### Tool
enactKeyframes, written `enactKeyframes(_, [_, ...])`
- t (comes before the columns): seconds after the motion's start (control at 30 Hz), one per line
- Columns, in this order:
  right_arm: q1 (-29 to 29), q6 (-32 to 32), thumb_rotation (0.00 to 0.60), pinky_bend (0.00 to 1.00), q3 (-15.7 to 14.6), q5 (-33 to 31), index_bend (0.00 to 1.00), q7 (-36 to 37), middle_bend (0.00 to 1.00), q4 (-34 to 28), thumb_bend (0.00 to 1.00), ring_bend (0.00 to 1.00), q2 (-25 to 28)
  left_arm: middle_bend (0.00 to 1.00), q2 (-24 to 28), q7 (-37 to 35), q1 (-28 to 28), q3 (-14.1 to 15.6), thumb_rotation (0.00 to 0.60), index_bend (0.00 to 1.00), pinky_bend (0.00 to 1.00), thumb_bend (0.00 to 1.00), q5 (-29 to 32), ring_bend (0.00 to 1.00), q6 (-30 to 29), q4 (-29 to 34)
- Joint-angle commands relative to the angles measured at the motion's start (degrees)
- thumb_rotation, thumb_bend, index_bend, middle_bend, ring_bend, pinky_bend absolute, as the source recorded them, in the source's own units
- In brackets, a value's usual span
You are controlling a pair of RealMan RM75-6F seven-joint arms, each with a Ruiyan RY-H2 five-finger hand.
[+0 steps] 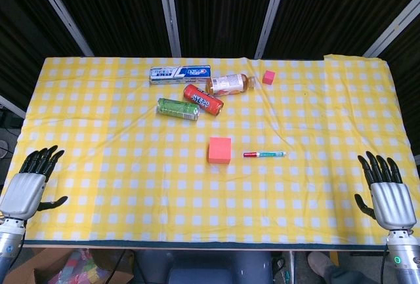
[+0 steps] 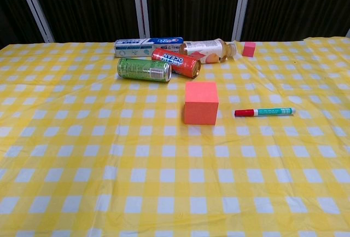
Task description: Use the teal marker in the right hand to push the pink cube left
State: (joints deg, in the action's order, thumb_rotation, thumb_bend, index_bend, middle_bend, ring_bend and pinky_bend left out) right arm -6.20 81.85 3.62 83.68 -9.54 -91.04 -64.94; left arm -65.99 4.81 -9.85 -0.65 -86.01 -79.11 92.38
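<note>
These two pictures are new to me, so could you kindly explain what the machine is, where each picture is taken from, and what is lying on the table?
It is a robot with two arms, each ending in a robot hand with fingers like a person's. The head view looks down from above: the left robot hand and right robot hand hover at the near corners, fingers apart, holding nothing. The chest view looks across from lower down and shows no hands. On the yellow checked tablecloth lie a large pink cube, a teal marker with a red cap just to its right, and further back a green can, a red can, a bottle on its side, a white and blue box and a small pink cube. The marker is not yet picked up.
</note>
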Motion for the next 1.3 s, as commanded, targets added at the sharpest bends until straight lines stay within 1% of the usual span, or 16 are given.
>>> enactKeyframes(0.03, [-0.01, -0.05, 0.6, 0.0, 0.0, -0.04, 0.0, 0.01, 0.0, -0.03, 0.38, 0.0, 0.03, 0.0, -0.01, 0.0, -0.01, -0.02, 0.6, 0.0, 0.0, 0.0, 0.02, 0.0, 0.01, -0.02])
enactKeyframes(0.47, [-0.57, -0.6, 0.6, 0.0, 0.37, -0.02, 0.0, 1.01, 0.0, -0.45, 0.38, 0.0, -0.08, 0.0, -0.02, -0.14, -0.04, 0.03, 0.6, 0.0, 0.0, 0.0, -0.29, 0.0, -0.1, -0.07])
enactKeyframes(0.67, [-2.03, -3.43, 0.6, 0.0, 1.32, -1.69, 0.0, 3.54, 0.0, -4.21, 0.38, 0.0, 0.6, 0.0, 0.05, -0.35, -0.04, 0.1, 0.6, 0.0, 0.0, 0.0, -0.49, 0.0, -0.16, 0.0])
enactKeyframes(0.73, [-2.87, -4.29, 0.6, 0.0, 1.7, -1.77, 0.0, 2.78, 0.0, -5.26, 0.38, 0.0, 0.63, 0.0, 0.1, -0.47, 0.05, 0.16, 0.6, 0.0, 0.0, 0.0, -0.65, 0.0, -0.35, 0.03])
enactKeyframes(0.87, [-5.76, -6.89, 0.6, 0.0, 3.28, -2.89, 0.01, -1.46, 0.0, -7.78, 0.38, 0.0, -0.77, 0.0, 0.14, -0.58, 0.11, 0.15, 0.6, 0.0, 0.0, 0.0, -0.47, 0.0, -0.32, 0.07])
enactKeyframes(1.03, [-10.46, -11.77, 0.6, 0.0, 6.23, -8.81, 0.04, -9.66, 0.0, -11.4, 0.38, 0.0, -3.58, 0.0, 0.16, -0.42, 0.13, 0.05, 0.6, 0.0, 0.0, 0.0, -0.23, 0.0, -0.3, 0.3])
enactKeyframes(1.17, [-14.24, -14.92, 0.6, 0.0, 8.74, -15.87, 0.05, -15.78, 0.0, -13.15, 0.38, 0.0, -6.21, 0.0, 0.28, -0.69, 0.18, 0.02, 0.6, 0.0, 0.0, 0.0, -0.28, 0.0, -0.44, 0.29])
enactKeyframes(1.3, [-18.13, -17.15, 0.6, 0.0, 11.05, -23.51, 0.08, -20.92, 0.0, -13.27, 0.38, 0.0, -9.0, 0.0, 0.35, -1.01, 0.07, -0.01, 0.6, 0.0, 0.0, 0.0, -0.23, 0.0, -0.22, 0.14])
